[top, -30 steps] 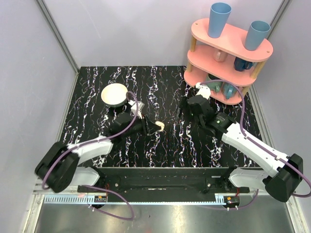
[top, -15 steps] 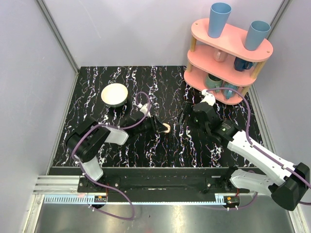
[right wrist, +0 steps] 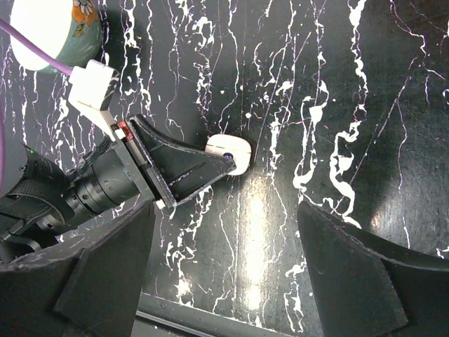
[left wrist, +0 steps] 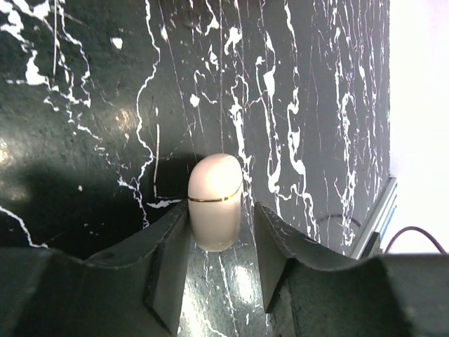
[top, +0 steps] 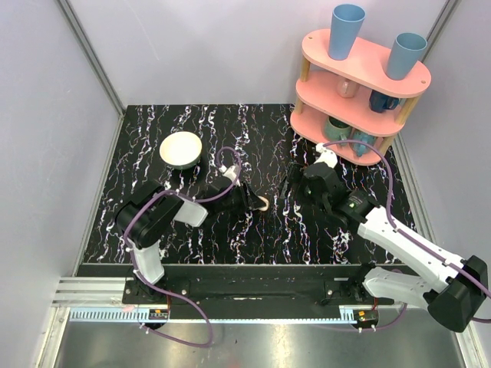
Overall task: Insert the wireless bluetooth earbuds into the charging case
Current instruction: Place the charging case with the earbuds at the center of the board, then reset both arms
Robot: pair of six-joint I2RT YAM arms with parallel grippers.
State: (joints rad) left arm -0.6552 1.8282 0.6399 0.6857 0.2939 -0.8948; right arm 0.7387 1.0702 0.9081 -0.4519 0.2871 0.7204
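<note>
Fingers of the left arm [left wrist: 161, 267] sit slightly apart around the charging case [left wrist: 215, 203]; right fingers [right wrist: 98, 274] spread wide

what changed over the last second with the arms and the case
The left claw shifted the charging case slightly right and its grip now looks loosened, a gap showing on one side. The right claw, open, stayed clear of the case. The bowl and shelf stayed put.

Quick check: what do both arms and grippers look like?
The left arm and right arm have white link shells with black joints and bases. A purple cable loops along each. The left gripper and right gripper are matte black, each with two wedge-shaped jaws and a small white box behind.
</note>
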